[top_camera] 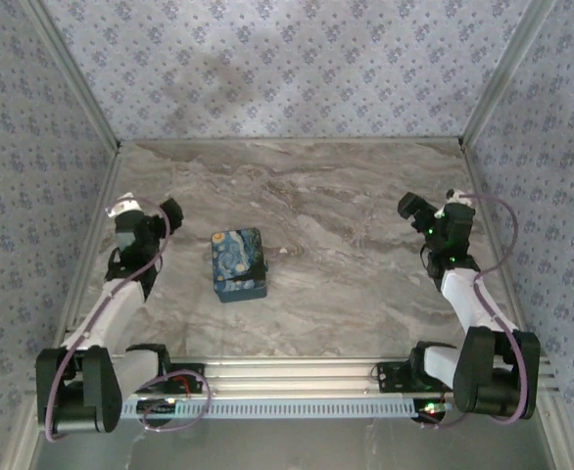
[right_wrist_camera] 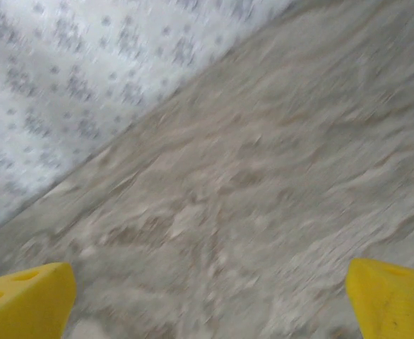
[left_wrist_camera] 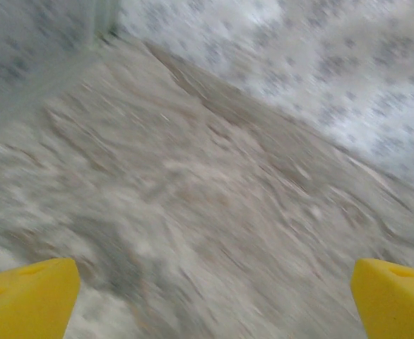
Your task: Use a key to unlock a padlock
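A small blue box (top_camera: 239, 263) painted with a swirling night-sky pattern lies on the marble table (top_camera: 365, 284), left of centre. No padlock or key can be made out; a tiny pale speck (top_camera: 285, 252) sits just right of the box, too small to identify. My left gripper (top_camera: 172, 209) hovers at the left side, left of the box and apart from it. In the blurred left wrist view its yellow fingertips (left_wrist_camera: 30, 300) stand wide apart over bare marble, so that gripper (left_wrist_camera: 214, 296) is open. My right gripper (top_camera: 407, 206) hangs at the right side, and it (right_wrist_camera: 210, 300) is open too.
Patterned walls (top_camera: 297, 59) close the table in at the back and on both sides. A metal rail (top_camera: 297, 372) runs along the near edge between the arm bases. Both wrist views are motion-blurred.
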Action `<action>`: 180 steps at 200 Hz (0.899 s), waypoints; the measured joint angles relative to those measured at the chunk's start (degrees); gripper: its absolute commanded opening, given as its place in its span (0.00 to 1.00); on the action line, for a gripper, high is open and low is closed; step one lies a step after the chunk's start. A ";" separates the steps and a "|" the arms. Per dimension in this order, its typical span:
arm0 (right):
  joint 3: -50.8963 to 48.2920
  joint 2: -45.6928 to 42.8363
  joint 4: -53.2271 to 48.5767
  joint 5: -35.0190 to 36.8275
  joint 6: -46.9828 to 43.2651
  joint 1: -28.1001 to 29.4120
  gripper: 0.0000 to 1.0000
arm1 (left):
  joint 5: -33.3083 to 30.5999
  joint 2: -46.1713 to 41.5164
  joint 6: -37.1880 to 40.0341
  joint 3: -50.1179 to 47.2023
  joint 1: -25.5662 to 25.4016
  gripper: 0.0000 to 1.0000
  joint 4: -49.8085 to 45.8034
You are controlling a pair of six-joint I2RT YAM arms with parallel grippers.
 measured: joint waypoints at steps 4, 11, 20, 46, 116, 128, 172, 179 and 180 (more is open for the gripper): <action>0.22 0.00 -0.92 -0.94 0.39 0.35 0.99 | 0.70 -0.39 -0.59 -0.31 -0.68 0.97 -0.50; 1.01 0.17 -3.43 -2.86 1.01 1.22 0.99 | 2.49 -1.03 -1.81 -1.03 -2.19 0.97 -1.53; 2.34 0.63 -6.05 -4.59 1.51 2.43 0.98 | 3.89 -1.31 -3.04 -1.79 -3.43 0.96 -2.27; 4.90 1.81 -9.97 -7.34 1.64 8.07 0.98 | 6.88 -1.20 -6.71 -4.20 -6.75 0.96 -3.21; 7.72 8.37 -16.09 -7.72 0.39 21.09 0.94 | 9.79 11.54 -10.67 -0.85 -14.62 0.90 -1.84; 8.15 9.05 -16.85 -7.72 0.22 22.14 0.93 | 10.03 13.33 -10.78 0.83 -15.45 0.89 -1.73; 10.54 13.07 -18.60 -7.72 -0.63 25.31 0.91 | 10.60 22.27 -10.75 9.86 -19.63 0.84 -0.35; 10.78 13.88 -18.84 -7.76 -0.76 25.70 0.90 | 10.88 24.41 -10.73 11.54 -20.52 0.83 -0.02; 10.84 14.08 -18.93 -7.76 -0.87 25.79 0.90 | 10.88 24.41 -10.73 11.54 -20.52 0.83 -0.02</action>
